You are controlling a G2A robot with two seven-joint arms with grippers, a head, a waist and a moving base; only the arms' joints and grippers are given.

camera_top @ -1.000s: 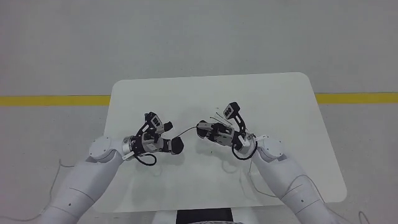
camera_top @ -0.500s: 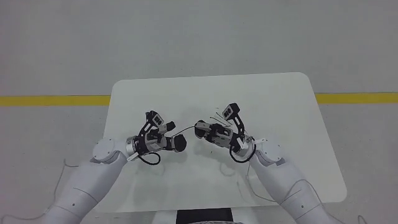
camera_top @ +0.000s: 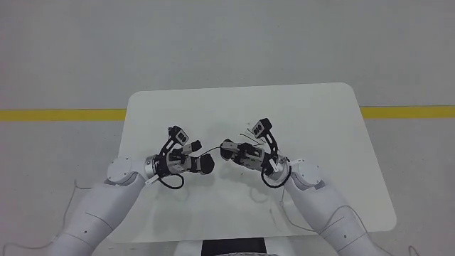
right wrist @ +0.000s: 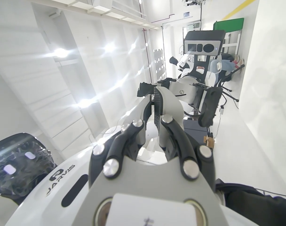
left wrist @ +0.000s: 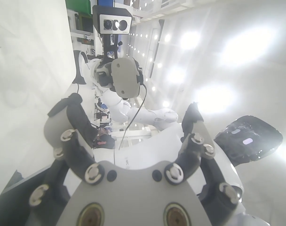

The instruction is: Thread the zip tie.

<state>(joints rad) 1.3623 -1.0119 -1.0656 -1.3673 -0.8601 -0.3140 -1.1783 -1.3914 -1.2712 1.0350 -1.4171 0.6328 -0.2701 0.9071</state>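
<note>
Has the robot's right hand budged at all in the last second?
Yes, slightly. Judged against the white table, the right gripper has crept toward the robot's left, narrowing the gap to the left gripper.

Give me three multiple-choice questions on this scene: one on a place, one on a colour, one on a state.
1. Where is the zip tie?
A. on the floor
B. between the left gripper and the right gripper
C. at a table corner

2. What colour are the floor lines?
A. yellow
B. red
C. blue

3. How are the left gripper's jaws?
A. shut
B. open
C. clamping a cup

Key: 1 B, the thin strand spans the gap between them. 2 A, both stripes are yellow. 3 B, the left wrist view shows them wide apart.
</note>
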